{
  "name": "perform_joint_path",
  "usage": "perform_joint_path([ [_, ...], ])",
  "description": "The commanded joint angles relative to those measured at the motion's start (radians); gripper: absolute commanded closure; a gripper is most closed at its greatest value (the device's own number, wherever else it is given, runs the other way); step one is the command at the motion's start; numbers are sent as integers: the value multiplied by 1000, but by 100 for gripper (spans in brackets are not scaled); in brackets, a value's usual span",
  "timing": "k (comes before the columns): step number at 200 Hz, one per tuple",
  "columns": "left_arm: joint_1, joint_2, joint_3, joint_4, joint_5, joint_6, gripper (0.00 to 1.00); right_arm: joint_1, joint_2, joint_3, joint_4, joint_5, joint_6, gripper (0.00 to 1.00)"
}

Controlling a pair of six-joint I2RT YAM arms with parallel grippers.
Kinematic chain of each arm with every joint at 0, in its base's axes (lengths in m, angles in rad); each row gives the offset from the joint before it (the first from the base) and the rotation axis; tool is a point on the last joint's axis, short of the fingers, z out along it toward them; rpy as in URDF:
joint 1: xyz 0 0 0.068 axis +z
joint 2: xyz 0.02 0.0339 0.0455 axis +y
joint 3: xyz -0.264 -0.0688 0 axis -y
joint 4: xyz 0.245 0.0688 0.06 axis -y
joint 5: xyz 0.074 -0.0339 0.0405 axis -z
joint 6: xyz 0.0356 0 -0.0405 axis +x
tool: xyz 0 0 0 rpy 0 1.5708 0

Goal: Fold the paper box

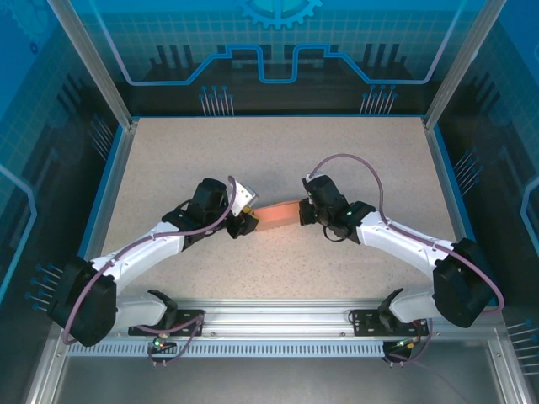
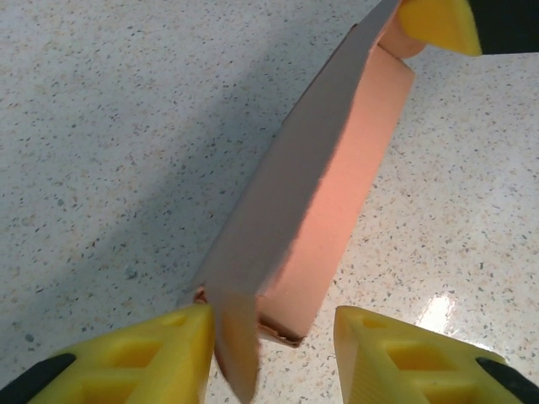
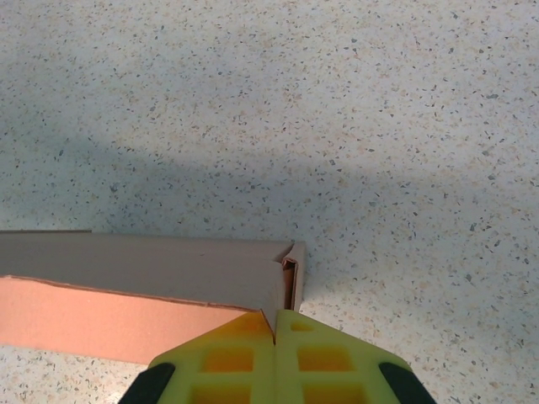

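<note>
Left tool [image 1: 244, 224] and right tool [image 1: 305, 212] meet from either side near the middle of the speckled table [image 1: 278, 160] in the top view. The paper box [image 1: 276, 215] lies between them as a long, narrow salmon-orange strip, one end at each tool. Both arms reach inward from their bases at the near edge.

From the left wrist, the left tool [image 2: 274, 349] stands partly open around the near end of the paper box [image 2: 328, 210]. Its left yellow finger [image 2: 160, 349] touches a hanging end flap, while the other finger stands apart from the box with bare table between. The box runs away from the camera, its grey inner panel raised along the left and its orange face lit on the right. At the far end a yellow finger of the right tool [image 2: 434, 21] sits on the box's upper edge.

From the right wrist, the right tool [image 3: 275, 321] has its two yellow pads pressed together, tips against the corner of the paper box [image 3: 126, 295] at its open end. A thin edge of card is caught between the pads. The box stretches off to the left above the table [image 3: 337, 126].
</note>
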Motion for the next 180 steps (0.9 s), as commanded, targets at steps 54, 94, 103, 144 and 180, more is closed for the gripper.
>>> perform_joint_path([
  [54,-8,-44,27,-62,-80,-42,57,16,25,14,-6,22,0,97],
  [94,-9,-44,38,-90,-90,-63,67,15,37,13,-4,23,-2,97],
  [103,-9,-39,44,-97,-87,-67,70,16,36,14,-4,22,-2,97],
  [144,-8,-28,62,-114,-99,-75,81,15,37,17,-2,22,-5,97],
  [180,-9,-8,71,-99,-87,-95,85,15,41,14,2,16,1,97],
])
